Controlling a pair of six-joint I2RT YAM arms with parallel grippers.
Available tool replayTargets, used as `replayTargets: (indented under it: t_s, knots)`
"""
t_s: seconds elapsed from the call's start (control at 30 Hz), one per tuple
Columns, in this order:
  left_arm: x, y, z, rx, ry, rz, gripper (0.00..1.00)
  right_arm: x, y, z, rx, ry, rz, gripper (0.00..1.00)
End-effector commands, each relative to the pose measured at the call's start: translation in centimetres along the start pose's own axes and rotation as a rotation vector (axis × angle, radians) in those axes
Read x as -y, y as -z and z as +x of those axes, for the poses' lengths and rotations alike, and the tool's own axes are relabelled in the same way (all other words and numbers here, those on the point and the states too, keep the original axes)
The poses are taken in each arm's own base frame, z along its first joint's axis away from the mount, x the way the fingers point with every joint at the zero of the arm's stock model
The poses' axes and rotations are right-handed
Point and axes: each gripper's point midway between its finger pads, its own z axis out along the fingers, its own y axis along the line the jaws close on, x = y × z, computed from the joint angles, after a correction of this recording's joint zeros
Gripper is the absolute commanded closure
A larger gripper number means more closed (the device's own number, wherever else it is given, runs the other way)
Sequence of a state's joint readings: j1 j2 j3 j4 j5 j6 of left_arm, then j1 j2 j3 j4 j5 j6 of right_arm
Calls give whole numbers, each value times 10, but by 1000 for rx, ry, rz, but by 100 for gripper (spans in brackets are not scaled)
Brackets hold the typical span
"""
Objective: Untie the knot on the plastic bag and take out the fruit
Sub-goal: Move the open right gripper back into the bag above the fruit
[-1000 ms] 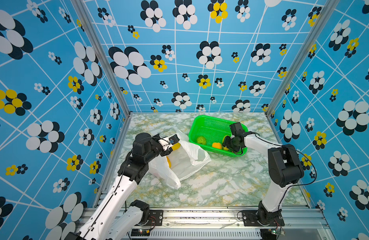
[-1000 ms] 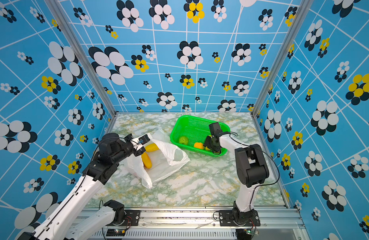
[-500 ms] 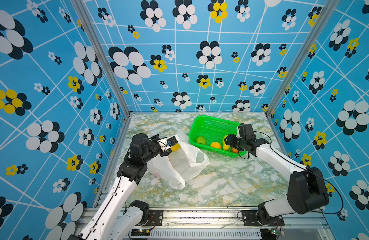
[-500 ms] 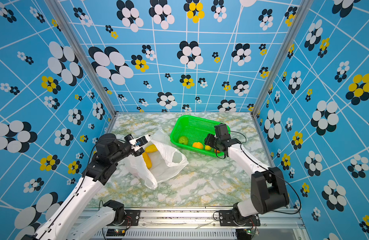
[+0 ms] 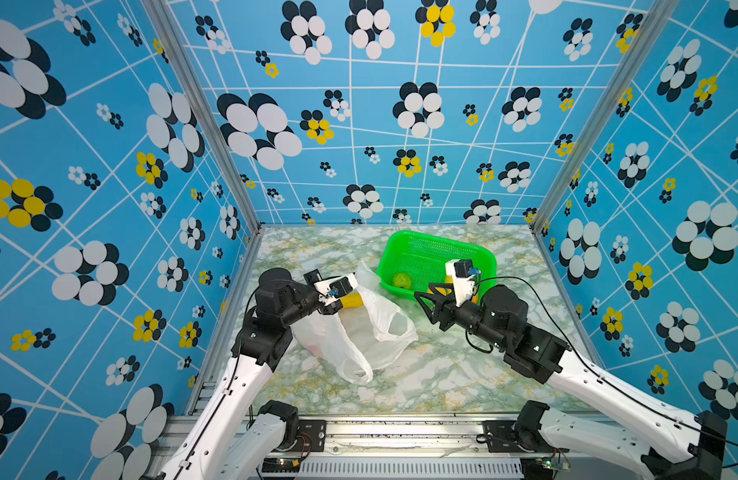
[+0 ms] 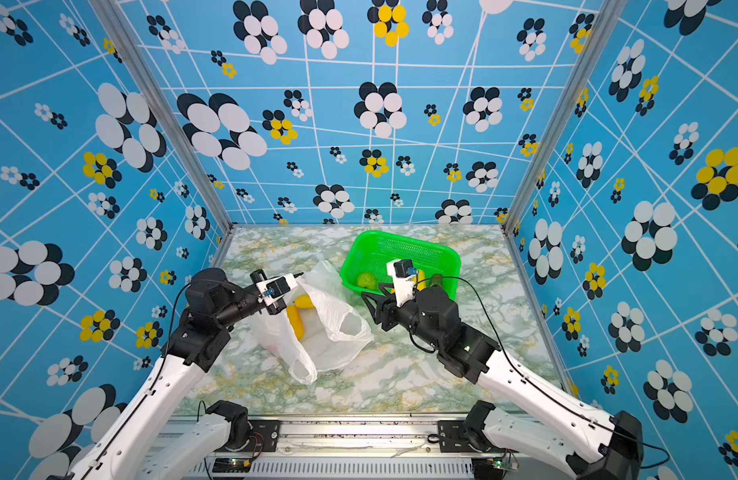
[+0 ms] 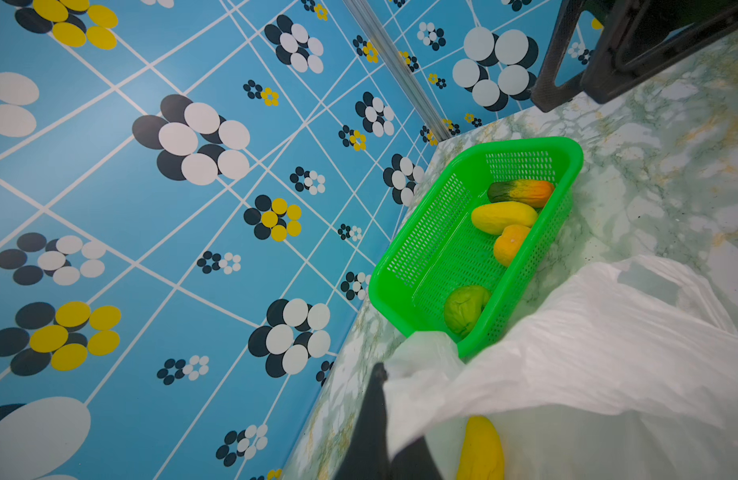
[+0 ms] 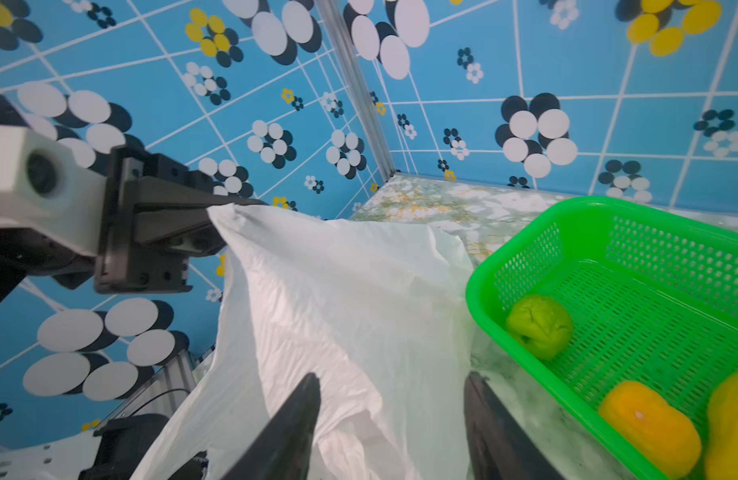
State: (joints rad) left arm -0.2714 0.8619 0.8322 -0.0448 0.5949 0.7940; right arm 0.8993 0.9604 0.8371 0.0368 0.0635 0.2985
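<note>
Nearest my side of the green-veined marble-pattern tabletop (image 5: 442, 382), one loop handle (image 5: 350, 359) of the thin, crinkly, translucent white plastic bag (image 5: 375, 336) droops flat at the bag's 6 o'clock. The second loop handle (image 5: 380, 309) lies open toward its 3 o'clock, and the two are apart from each other.

The plastic bag sits at about 9 o'clock from the table's middle, with its mouth gaping. Inside I see elongated yellow fruit (image 6: 296, 323), and another piece (image 6: 303, 301) just beyond it toward 12 o'clock.

My left gripper (image 8: 211, 211) is clamped on the bag's rim at its 11 o'clock and holds that edge up off the table. My right gripper (image 5: 423, 307) hovers at the bag's 3 o'clock, between bag and basket. Its jaws are apart with nothing in them, and I cannot tell whether its fingertips brush the plastic.

Farther out, at 1 o'clock, stands the bright green mesh plastic basket (image 5: 436, 237). In it a round, wrinkled green fruit (image 7: 465, 309) lies at the end nearest the bag. Beyond it are an orange piece (image 7: 510, 245), a long yellow one (image 7: 504, 216) and a green-to-orange one (image 7: 521, 192).
</note>
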Motion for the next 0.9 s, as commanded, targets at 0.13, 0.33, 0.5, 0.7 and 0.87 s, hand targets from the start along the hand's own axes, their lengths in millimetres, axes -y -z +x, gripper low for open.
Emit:
replayTargets:
  t_s: [0.13, 0.33, 0.5, 0.7, 0.87]
  knots:
    - [6, -1, 4, -12, -12, 11, 100, -70, -15, 23, -24, 246, -88, 46]
    - [2, -1, 7, -27, 5, 2, 100, -102, -58, 75, -146, 331, -82, 50]
    - [4, 1, 5, -26, -10, -4, 100, -115, -100, 121, -287, 332, -50, 56]
    - [5, 0, 6, -27, -15, -2, 100, -117, -132, 161, -389, 293, -10, 48]
    - [4, 1, 5, -26, -19, -3, 100, -100, -146, 179, -420, 276, 100, 48]
